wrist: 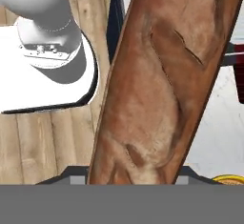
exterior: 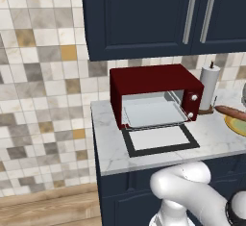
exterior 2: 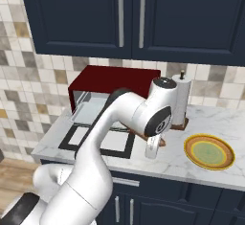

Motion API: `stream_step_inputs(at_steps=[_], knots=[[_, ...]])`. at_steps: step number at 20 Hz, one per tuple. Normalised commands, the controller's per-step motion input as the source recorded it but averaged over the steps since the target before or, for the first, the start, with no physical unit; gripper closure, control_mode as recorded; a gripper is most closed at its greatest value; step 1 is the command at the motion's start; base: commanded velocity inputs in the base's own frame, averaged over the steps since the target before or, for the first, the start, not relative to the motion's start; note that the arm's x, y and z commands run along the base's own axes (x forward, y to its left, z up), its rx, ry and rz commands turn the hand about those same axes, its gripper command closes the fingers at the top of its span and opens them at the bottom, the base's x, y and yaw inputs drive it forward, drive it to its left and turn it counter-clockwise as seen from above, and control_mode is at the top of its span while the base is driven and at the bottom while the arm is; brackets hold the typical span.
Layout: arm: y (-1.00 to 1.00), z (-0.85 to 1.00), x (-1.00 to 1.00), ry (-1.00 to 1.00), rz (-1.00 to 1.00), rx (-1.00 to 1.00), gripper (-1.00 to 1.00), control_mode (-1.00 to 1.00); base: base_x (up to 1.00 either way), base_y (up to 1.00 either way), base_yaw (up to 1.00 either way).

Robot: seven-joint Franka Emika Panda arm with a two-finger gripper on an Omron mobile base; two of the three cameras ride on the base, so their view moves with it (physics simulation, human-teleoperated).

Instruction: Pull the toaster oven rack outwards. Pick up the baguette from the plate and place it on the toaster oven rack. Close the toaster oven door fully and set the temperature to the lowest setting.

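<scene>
The gripper [exterior 2: 152, 148] is clamped on the baguette [wrist: 162, 80] — held above the counter [exterior 2: 167, 164], left of the plate [exterior 2: 209, 152], with the toaster oven door [exterior: 160, 140] open.

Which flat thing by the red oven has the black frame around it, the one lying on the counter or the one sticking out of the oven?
The toaster oven door, lying open on the counter. The toaster oven rack above it is plain pale grey, without a frame.
</scene>
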Motion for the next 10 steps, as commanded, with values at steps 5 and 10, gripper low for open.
stream_step_inputs(at_steps=[5, 10], knots=[[0.81, 0.6, 0.29, -0.3, 0.31, 0.0, 1.0, -1.0, 0.0, 0.0, 0.0], [0.55, 0.4, 0.35, -0.16, 0.32, -0.02, 1.0, -1.0, 0.0, 0.0, 0.0]])
